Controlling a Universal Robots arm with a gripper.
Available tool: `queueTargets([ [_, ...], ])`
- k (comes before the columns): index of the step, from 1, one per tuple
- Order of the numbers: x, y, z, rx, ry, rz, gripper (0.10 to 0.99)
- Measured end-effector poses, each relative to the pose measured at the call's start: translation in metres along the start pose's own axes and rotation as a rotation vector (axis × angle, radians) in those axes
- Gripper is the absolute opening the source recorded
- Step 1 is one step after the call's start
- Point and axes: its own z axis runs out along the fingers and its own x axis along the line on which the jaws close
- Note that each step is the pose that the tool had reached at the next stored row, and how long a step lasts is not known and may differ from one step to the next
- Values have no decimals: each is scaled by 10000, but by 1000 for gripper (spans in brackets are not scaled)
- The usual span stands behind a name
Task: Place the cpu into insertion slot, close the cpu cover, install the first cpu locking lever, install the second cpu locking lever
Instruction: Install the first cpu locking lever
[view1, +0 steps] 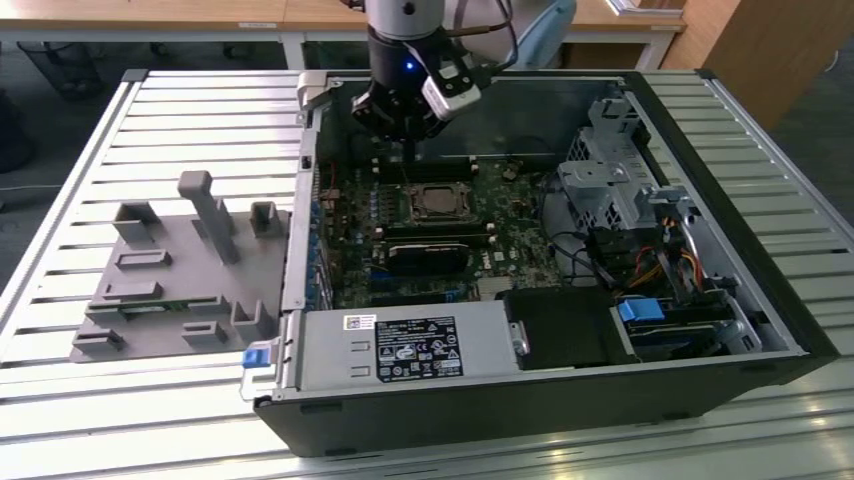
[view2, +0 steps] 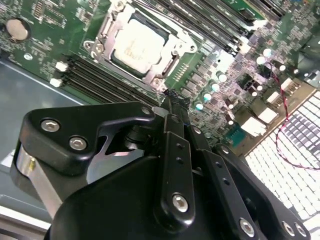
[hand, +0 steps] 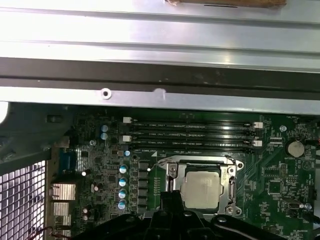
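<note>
Second wrist view showed my claw (view2: 170, 100) pinched shut on nothing, probably to make a narrow tip for pushing, while the chip (view2: 137, 44) lay just ahead of it, seated under its closed cover (view2: 107, 25).

Pale metal set against a glossy green circuit board (view2: 42, 52)

The cpu (view2: 137, 44) has a dull, smooth silver-grey metal top. The cpu cover (view2: 173, 52) around it is brighter bare metal. The gripper (view2: 170, 100) is black with a soft sheen, studded with shiny screws. The slatted table (view1: 200, 110) looks like satin aluminium.
</note>
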Motion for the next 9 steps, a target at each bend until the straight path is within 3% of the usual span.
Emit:
queueTargets([
  [9,154,1,47,-2,-17,-26,106],
])
